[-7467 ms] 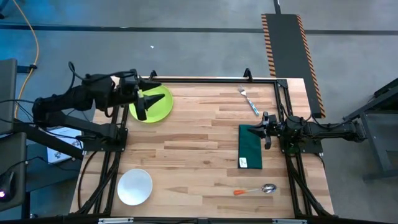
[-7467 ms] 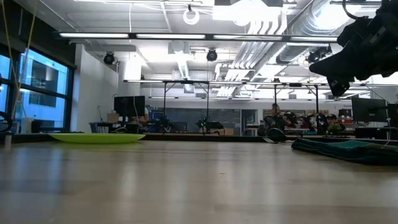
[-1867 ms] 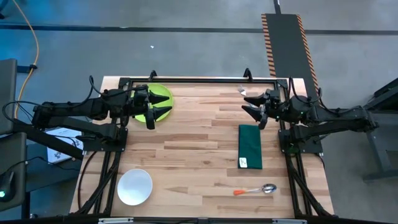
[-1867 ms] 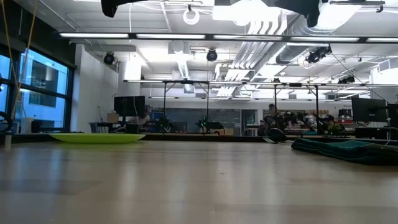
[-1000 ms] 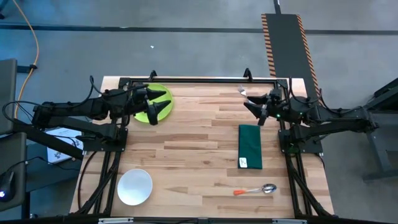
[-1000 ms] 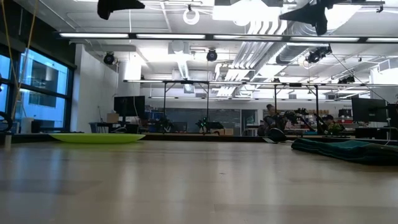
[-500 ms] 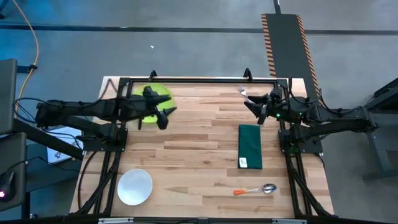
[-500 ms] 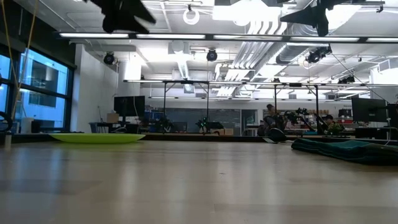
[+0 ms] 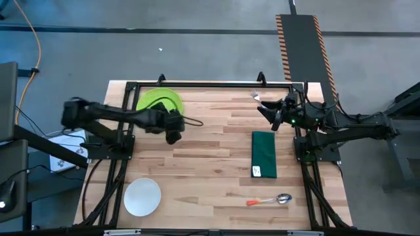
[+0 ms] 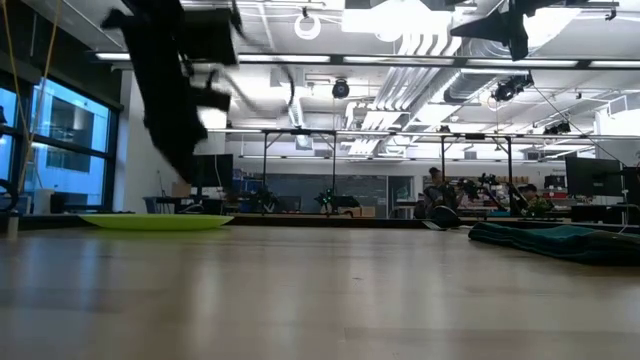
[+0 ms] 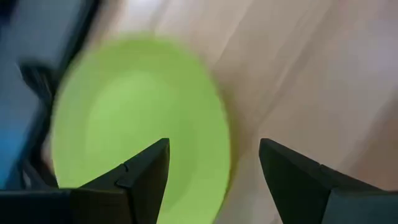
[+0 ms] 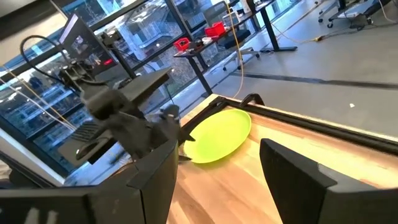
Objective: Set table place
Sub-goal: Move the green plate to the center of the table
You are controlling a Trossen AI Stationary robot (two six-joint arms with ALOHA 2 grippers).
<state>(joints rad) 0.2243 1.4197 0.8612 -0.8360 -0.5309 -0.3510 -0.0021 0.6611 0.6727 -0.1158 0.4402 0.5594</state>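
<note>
The left gripper (image 9: 174,129) is being held with fingers (image 11: 146,177) spread wide and empty, just off the plate (image 9: 157,105), which is lying near the table's (image 9: 210,164) far left corner. The right gripper (image 9: 272,115) is being kept raised, fingers apart, near the fork (image 9: 257,97) by the far right corner. The napkin (image 9: 264,154) is lying by the right edge, the spoon (image 9: 270,200) toward the near right corner, the bowl (image 9: 142,196) at the near left corner.

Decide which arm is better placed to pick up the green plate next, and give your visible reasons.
Probably the left. The left gripper hangs open beside the plate, which fills the left part of its wrist view. The right gripper, also open, waits across the table, by the napkin.
</note>
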